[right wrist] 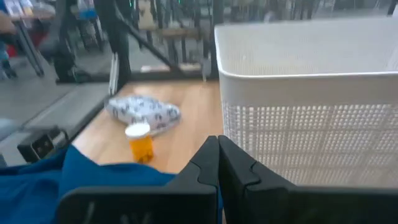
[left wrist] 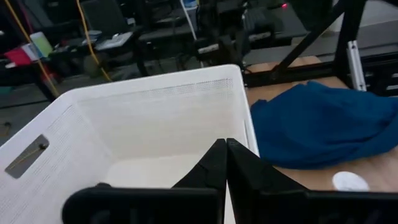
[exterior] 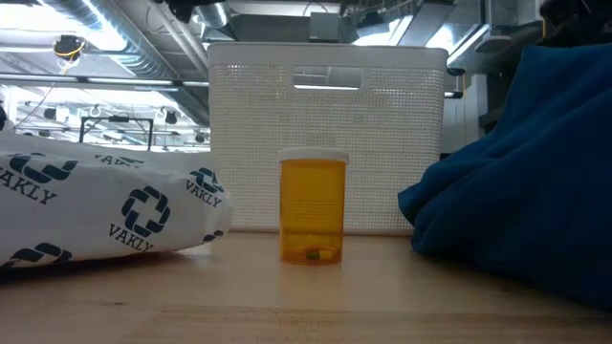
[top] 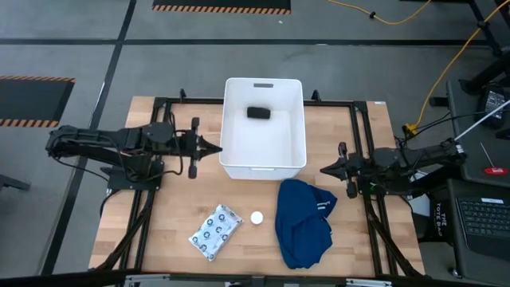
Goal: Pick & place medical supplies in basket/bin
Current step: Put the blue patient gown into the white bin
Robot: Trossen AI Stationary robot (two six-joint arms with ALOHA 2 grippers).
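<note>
The white tub (top: pixel 264 126) stands at the table's far middle, and the small black block (top: pixel 258 112) lies on its floor near the far wall. The dark blue garment (top: pixel 303 222) lies crumpled on the table at the near right. The white-capped amber bottle (exterior: pixel 313 206) stands upright near the table's near middle (top: pixel 256 217). The white packet with blue rings (top: pixel 215 231) lies flat to the bottle's left. My left gripper (top: pixel 217 149) is shut and empty beside the tub's left wall. My right gripper (top: pixel 325 169) is shut and empty near the tub's near right corner.
Black frame rails (top: pixel 360 135) run along the table's far and side edges, under both arms. Bare wood (top: pixel 167 223) lies at the near left. Beyond the right edge stands a keyboard (top: pixel 484 219) on a side desk.
</note>
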